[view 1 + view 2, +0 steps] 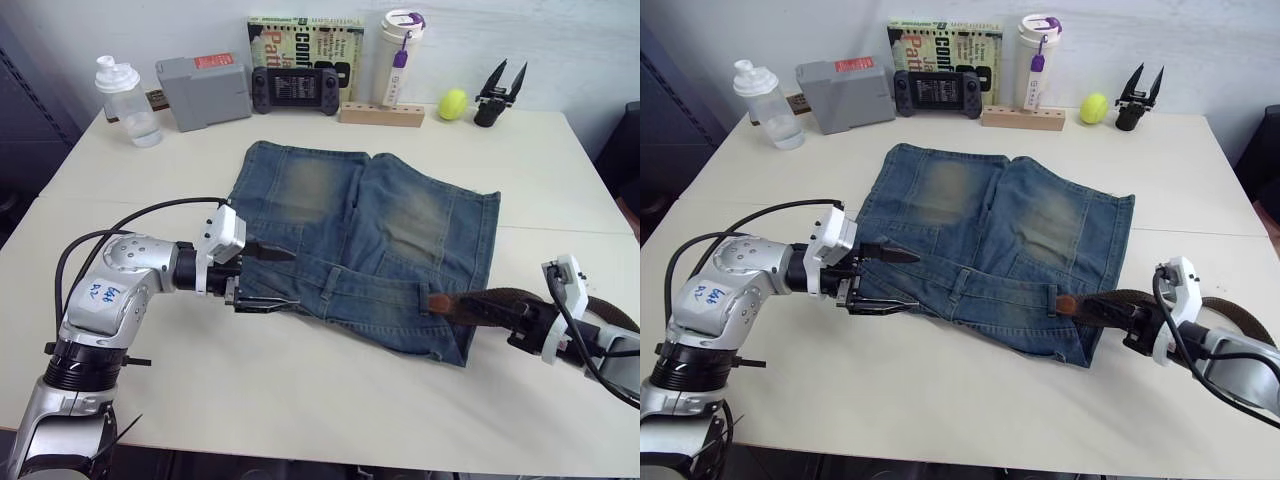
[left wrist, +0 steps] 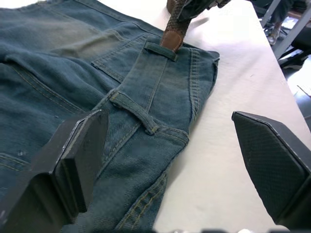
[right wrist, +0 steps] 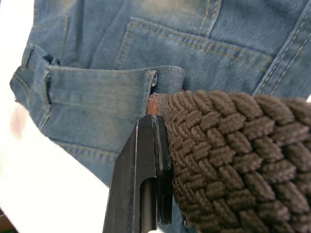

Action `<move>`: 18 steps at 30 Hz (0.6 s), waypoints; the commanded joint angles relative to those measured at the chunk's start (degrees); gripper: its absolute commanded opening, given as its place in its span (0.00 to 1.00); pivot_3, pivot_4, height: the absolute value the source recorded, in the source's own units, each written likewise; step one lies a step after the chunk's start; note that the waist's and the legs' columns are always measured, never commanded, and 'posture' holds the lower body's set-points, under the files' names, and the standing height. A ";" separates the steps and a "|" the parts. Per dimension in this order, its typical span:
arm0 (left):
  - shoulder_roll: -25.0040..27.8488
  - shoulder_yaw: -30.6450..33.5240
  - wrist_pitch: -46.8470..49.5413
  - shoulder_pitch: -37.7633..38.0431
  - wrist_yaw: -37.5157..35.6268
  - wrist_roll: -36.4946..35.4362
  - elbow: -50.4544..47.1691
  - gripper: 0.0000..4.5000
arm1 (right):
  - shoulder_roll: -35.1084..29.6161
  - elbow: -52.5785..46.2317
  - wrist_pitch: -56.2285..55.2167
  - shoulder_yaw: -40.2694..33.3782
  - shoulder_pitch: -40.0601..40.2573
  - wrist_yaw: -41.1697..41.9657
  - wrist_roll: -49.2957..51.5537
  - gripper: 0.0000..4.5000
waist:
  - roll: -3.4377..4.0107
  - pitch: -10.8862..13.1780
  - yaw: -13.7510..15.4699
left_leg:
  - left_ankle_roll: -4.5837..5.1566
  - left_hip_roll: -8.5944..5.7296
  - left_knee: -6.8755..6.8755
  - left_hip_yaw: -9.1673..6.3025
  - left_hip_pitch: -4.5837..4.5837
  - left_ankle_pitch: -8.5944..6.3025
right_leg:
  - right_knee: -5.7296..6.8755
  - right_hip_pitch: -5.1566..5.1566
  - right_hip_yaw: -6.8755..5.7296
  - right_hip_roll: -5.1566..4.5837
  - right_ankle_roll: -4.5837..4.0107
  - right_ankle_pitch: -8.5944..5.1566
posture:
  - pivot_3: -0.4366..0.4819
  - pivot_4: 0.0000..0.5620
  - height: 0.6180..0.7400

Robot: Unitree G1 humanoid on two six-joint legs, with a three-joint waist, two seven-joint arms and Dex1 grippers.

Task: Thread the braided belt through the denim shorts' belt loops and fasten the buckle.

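Belt loops [image 2: 131, 109] lie unobstructed; tennis ball [image 1: 453, 103] distant.

Our left arm [image 1: 105, 300] in silver-grey rounded casing, blue handwritten marks on its white label, black ribbed joint ring below, black cable [image 1: 130, 222] looping to our white wrist block, our black two-fingered left gripper [image 1: 268, 278], our right gripper [image 1: 505, 322] black beneath a white cabled block

Even bright light; wrist close-ups perhaps slightly soft.
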 commanded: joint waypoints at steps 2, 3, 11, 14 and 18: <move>0.31 1.56 0.07 0.45 1.57 -0.86 -2.55 0.99 | 1.82 2.53 2.28 1.72 -4.93 0.67 0.21 0.00 | 0.00 0.00 -0.02 | -0.01 0.01 -0.03 0.00 -0.01 0.01 | 0.00 -0.03 0.00 0.02 0.00 0.00 | 0.48 0.27 0.65; 0.33 1.52 0.05 0.63 1.73 -0.86 -2.65 0.99 | 2.20 3.01 2.91 2.23 -5.89 0.67 0.34 0.00 | 0.00 0.00 -0.04 | -0.02 0.01 -0.05 0.00 -0.01 0.01 | 0.00 -0.04 0.00 0.03 0.00 0.00 | 0.48 0.27 0.65; 0.08 0.96 0.39 2.09 3.40 -0.64 -4.20 0.99 | 7.42 9.17 8.95 7.99 -11.93 3.47 -2.48 0.00 | 0.00 0.00 -0.07 | -0.02 0.01 -0.03 0.02 -0.02 0.01 | 0.00 -0.04 0.00 0.02 0.00 0.00 | 0.48 0.27 0.65; 0.38 1.34 0.84 2.83 3.93 -0.96 -5.22 0.99 | 7.21 9.87 11.22 8.12 -12.24 5.28 -4.04 0.00 | 0.01 0.00 -0.08 | -0.01 0.01 -0.03 0.03 -0.02 0.01 | 0.00 -0.04 0.00 0.02 0.00 0.00 | 0.48 0.27 0.65; 0.26 1.61 1.18 4.21 4.92 -0.94 -6.17 0.99 | 9.50 11.89 12.51 8.82 -14.36 5.84 -4.47 0.00 | 0.01 0.00 -0.09 | -0.01 0.01 -0.04 0.02 -0.02 0.01 | 0.00 -0.04 0.00 0.02 0.00 0.00 | 0.48 0.27 0.65</move>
